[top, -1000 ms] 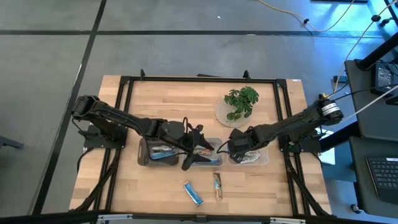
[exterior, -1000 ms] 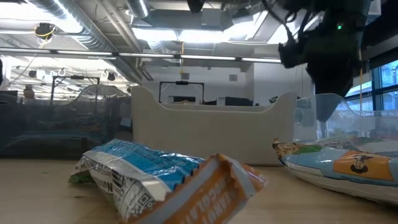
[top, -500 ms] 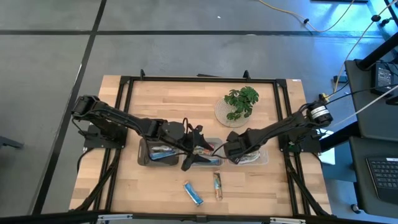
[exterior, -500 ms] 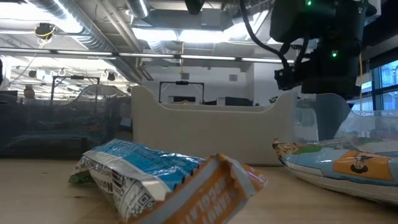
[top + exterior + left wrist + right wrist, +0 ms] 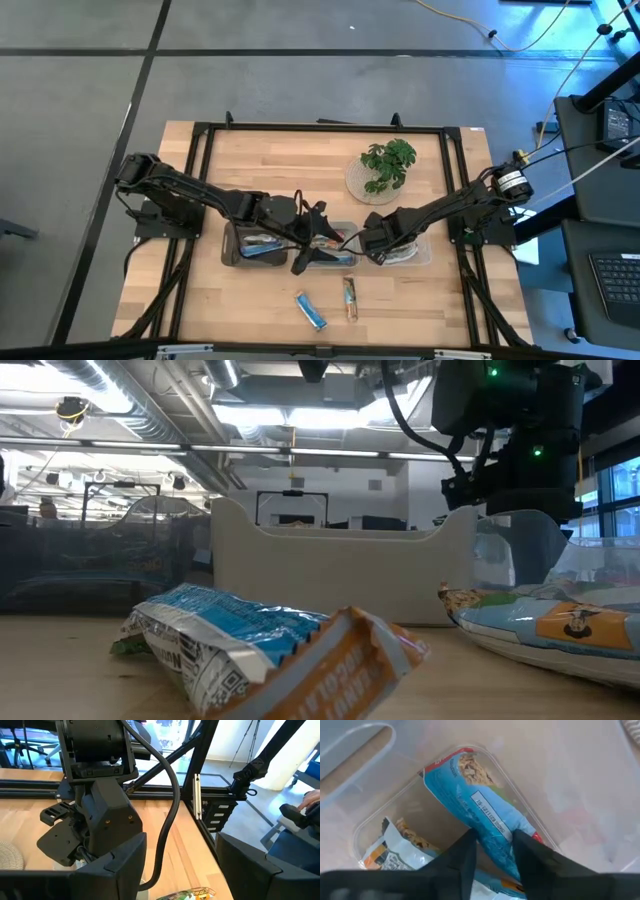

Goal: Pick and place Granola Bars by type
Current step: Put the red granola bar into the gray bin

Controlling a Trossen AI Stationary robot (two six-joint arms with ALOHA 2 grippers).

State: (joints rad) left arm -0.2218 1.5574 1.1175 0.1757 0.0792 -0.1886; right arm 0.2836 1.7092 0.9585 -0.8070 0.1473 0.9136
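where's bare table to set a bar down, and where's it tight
Bare wood lies left of the plant, behind the trays, and along the front left of the two loose bars. The tray row is crowded: left gripper and right gripper both work there.

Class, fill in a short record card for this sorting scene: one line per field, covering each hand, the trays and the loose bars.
Left hand: open, over the middle tray
Right hand: astride a blue bar inside a clear tray
Trays: three in a row, each holding bars
Loose bars: blue bar on the table, brown bar beside it
Plant: on a round plate behind the trays
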